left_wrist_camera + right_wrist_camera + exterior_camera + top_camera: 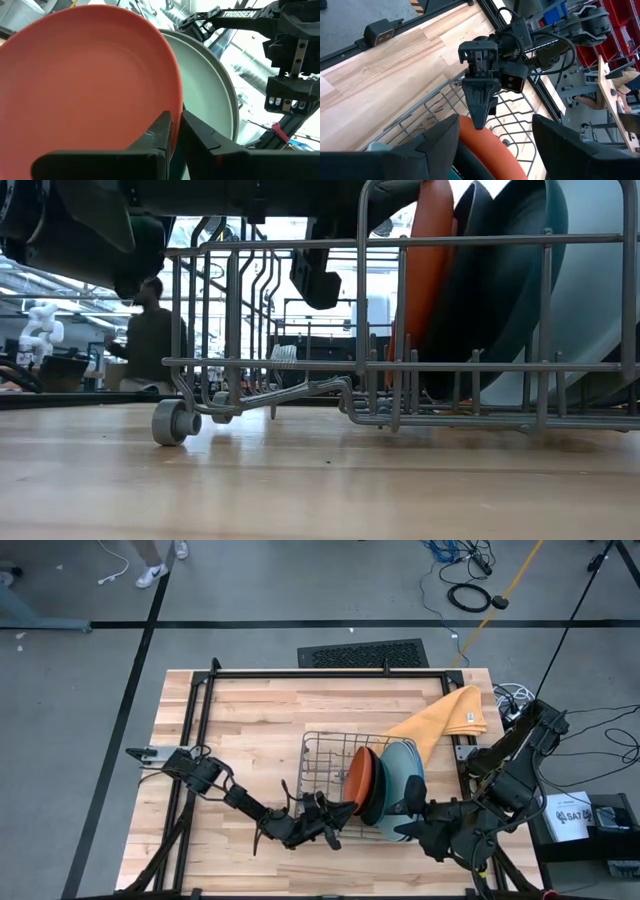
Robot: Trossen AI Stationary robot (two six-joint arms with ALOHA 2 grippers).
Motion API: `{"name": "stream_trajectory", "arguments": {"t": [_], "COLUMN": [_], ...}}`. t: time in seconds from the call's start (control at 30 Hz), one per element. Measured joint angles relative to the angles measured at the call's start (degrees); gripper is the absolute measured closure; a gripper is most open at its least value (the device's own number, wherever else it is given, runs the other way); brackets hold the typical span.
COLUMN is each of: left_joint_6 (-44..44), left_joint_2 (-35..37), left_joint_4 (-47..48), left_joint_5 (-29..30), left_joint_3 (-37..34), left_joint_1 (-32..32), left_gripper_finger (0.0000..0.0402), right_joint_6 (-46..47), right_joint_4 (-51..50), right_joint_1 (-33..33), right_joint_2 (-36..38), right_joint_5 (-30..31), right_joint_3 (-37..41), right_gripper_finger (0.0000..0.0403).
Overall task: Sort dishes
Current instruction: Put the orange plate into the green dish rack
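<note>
The wire dish rack point(335, 765) stood at lower centre of the high view on the wooden table point(250, 720). At its right end the plates stood on edge, packed face to face in a row running left to right across the frame, their faces turned toward the left. The orange-red plate point(359, 778) was leftmost, a black plate point(372, 790) just behind it, then a dark teal plate point(520, 290) and a pale plate point(408, 785) at the right end.

The left gripper point(340, 812), at the rack's lower edge, had its fingers point(162, 132) drawn narrow about the orange-red plate's rim; contact could not be confirmed.

The right gripper point(412, 831), lower right of centre, stood wide apart, holding nothing, just beside the pale plate.

A yellow-orange cloth point(445, 720) lay by the rack's upper right corner.
</note>
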State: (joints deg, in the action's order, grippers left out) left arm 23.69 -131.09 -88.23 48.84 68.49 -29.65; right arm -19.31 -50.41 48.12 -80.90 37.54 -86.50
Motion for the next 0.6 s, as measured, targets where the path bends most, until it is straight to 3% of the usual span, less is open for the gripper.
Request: {"name": "stream_trajectory", "arguments": {"t": [0.27, 0.6], "left_joint_6": [-3.60, -11.02], "left_joint_2": [0.61, 4.61], "left_joint_4": [-1.62, -1.44], "left_joint_5": [-1.16, -1.08], "left_joint_3": [0.17, 0.22], "left_joint_1": [0.07, -1.13], "left_gripper_finger": [0.0395, 0.0400], "right_joint_6": [0.22, 0.66], "right_joint_4": [0.02, 0.01], "right_joint_1": [0.00, 0.00], "right_joint_2": [0.00, 0.00], "right_joint_5": [-0.02, -0.04], "right_joint_3": [0.00, 0.00], "right_gripper_finger": [0.0158, 0.0158]}}
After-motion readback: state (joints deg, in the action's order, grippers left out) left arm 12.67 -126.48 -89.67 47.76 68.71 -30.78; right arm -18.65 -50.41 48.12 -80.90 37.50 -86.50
